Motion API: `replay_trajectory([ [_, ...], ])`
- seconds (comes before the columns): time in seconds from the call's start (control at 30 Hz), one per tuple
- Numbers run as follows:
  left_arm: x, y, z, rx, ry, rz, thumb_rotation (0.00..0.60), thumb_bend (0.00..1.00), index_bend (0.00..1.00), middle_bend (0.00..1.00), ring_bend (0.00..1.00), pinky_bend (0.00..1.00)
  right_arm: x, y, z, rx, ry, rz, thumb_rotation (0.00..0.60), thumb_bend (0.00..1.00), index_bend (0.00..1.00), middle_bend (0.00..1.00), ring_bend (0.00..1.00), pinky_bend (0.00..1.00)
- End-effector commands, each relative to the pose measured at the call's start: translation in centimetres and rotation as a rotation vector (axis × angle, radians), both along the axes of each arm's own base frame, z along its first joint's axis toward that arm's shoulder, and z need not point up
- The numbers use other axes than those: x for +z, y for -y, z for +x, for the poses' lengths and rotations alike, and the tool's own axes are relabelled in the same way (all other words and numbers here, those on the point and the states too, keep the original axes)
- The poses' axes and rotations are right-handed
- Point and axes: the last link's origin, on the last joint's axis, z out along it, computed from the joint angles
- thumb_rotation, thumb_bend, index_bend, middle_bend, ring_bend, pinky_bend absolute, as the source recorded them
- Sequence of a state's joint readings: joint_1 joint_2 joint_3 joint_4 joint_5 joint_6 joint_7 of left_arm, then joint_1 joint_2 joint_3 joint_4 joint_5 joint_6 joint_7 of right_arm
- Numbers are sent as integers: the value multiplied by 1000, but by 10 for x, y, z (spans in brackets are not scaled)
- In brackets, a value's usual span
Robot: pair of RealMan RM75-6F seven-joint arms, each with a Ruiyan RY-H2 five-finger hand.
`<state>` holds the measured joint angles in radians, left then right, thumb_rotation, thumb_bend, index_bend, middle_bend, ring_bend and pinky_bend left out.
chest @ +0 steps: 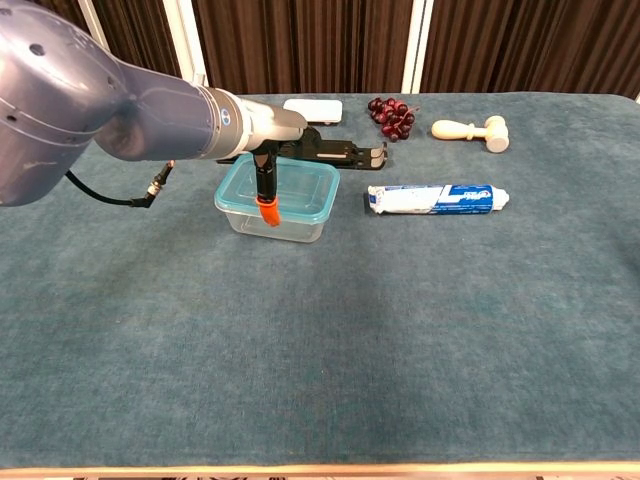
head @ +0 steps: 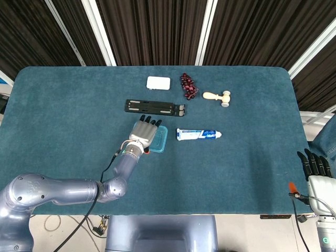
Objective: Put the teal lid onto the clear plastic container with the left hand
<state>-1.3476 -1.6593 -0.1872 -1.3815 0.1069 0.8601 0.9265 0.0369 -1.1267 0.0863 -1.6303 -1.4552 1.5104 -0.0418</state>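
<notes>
The teal lid (head: 161, 140) sits on top of the clear plastic container (chest: 285, 222) near the table's middle; its teal rim (chest: 305, 188) lines the container's top edge. My left hand (head: 144, 132) straddles the container with its thumb in front and its fingers behind. In the chest view the left hand's black thumb with an orange tip (chest: 267, 208) hangs in front of the container. My right hand (head: 316, 166) is off the table's near right corner, fingers straight, holding nothing.
A toothpaste tube (head: 198, 134) lies just right of the container. A black flat stand (head: 155, 107) sits right behind it. Further back are a white box (head: 158, 83), a bunch of dark red grapes (head: 188, 86) and a wooden mallet (head: 218, 96).
</notes>
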Motion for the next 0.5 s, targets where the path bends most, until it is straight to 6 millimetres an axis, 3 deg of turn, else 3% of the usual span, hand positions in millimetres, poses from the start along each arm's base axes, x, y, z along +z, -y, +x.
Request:
replay_trajectory([
  [0.03,0,0,-1,-1,1,-1,600,337,30,197,0,0,0,0,0,1,-1,0,600,362,69,0,7,0],
  [0.5,1,-2,-8,8,-13,0,600,259,15,154,0,0,0,0,0,-4,0,1,600,363,69,0,7,0],
])
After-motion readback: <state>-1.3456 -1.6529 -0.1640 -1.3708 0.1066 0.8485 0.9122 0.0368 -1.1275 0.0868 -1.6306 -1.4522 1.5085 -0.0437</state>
